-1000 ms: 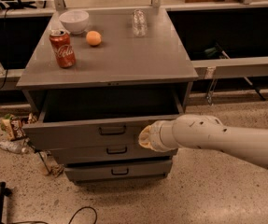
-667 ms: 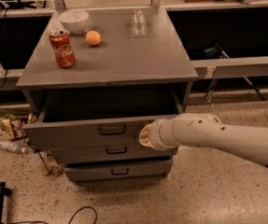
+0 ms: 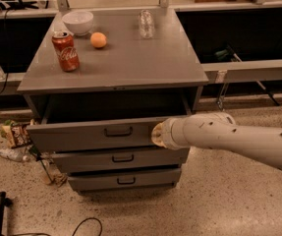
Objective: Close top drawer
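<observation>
The top drawer (image 3: 81,134) of the grey cabinet is pulled out, and its dark inside shows under the cabinet top. Its front has a small dark bar handle (image 3: 118,131) in the middle. My white arm comes in from the right. The gripper (image 3: 156,134) is at the right part of the drawer front, right of the handle, and seems to touch the front. The arm's end hides it.
On the cabinet top (image 3: 130,63) stand a red cola can (image 3: 65,50), a white bowl (image 3: 78,21), an orange (image 3: 98,40) and a clear glass (image 3: 146,23). Two more drawers (image 3: 123,158) sit below. Litter (image 3: 15,136) lies on the floor at left.
The arm's end has shifted slightly toward the drawer front. The drawer is a little less far out than before.
</observation>
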